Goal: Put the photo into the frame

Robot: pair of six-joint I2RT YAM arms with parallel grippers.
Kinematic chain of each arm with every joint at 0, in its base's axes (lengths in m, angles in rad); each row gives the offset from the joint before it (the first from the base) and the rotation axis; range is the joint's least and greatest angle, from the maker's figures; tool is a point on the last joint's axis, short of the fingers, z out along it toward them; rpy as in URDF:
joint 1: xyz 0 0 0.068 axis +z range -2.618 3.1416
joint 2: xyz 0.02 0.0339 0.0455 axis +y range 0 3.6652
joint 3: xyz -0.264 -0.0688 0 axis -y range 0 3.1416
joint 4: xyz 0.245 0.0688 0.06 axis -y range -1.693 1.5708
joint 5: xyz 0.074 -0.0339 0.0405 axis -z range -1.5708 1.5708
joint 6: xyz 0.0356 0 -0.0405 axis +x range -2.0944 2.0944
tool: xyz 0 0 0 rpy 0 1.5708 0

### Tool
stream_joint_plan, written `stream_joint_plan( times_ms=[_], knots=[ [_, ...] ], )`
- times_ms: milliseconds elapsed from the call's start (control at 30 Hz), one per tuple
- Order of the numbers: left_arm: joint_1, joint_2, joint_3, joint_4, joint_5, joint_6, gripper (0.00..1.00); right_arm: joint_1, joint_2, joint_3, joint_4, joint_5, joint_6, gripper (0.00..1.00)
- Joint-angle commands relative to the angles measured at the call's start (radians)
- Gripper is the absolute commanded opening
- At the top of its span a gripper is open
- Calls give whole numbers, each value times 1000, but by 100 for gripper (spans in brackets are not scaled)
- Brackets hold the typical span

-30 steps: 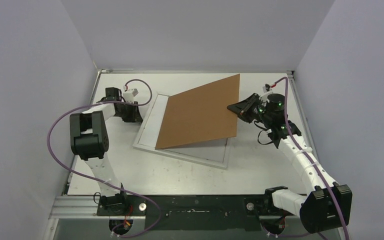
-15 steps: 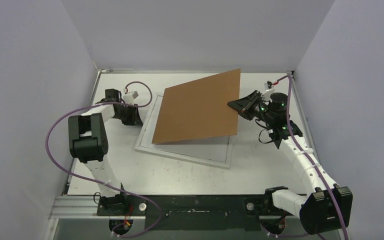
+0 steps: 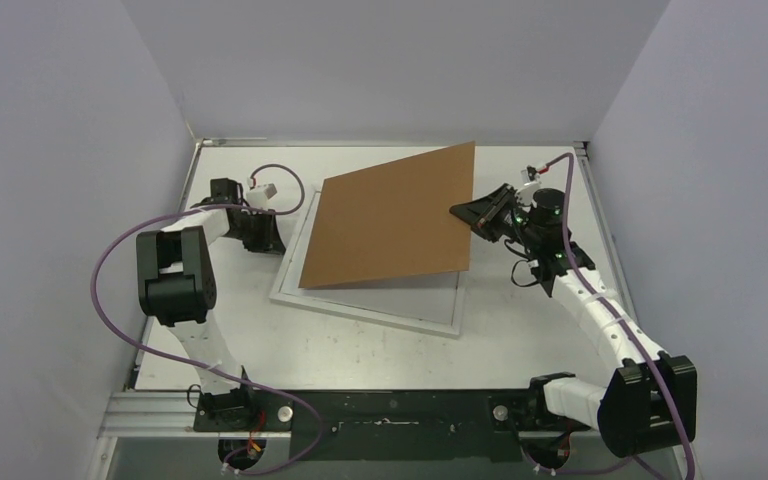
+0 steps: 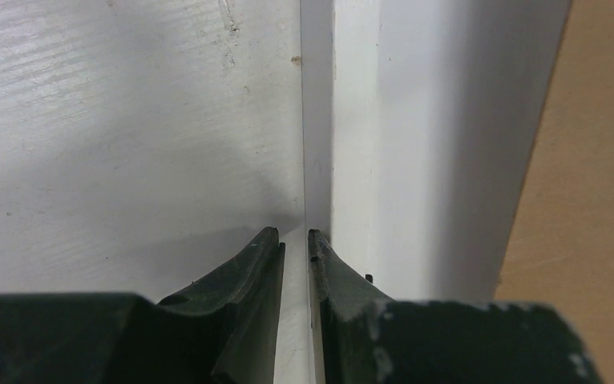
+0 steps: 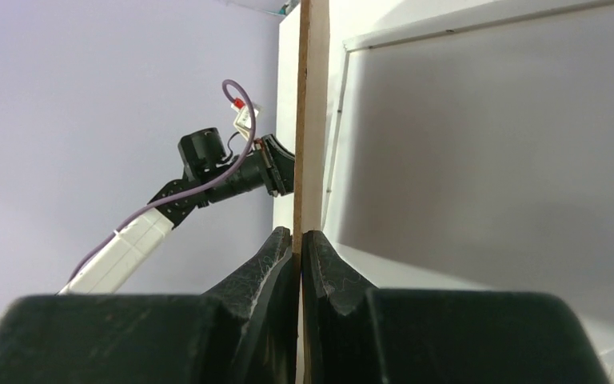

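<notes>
Soft, even overhead light — the tilted board point(image 3: 390, 215) shades the frame point(image 3: 380, 305) beneath; wrist views blur close up.

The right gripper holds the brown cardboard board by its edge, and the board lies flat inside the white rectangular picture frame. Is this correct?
Not fully. The right gripper holds the brown cardboard board by its edge, but the board does not lie flat inside the white rectangular picture frame: it is raised and tilted over it. The right wrist view shows the gap between them.

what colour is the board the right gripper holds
The board is plain brown; top external view shows it best.
</notes>
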Motion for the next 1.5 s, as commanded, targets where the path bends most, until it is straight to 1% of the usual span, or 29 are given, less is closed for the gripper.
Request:
stream_joint_plan(
  times_ms=[0,433,833,1300,1467],
  knots=[
    [-4,-45,17,-23,36,8,17,11,-9,-2,164,-24,38,5],
    [-4,-46,28,-43,37,12,15,15,-8,-58,211,-7,58,5],
    [-6,-57,20,-65,60,8,14,35,6,-108,293,25,90,5],
    [-7,-63,9,-69,66,6,13,42,19,-128,304,23,92,5],
    [-9,-62,11,-73,64,10,12,44,19,-151,334,30,110,5]
  ],
)
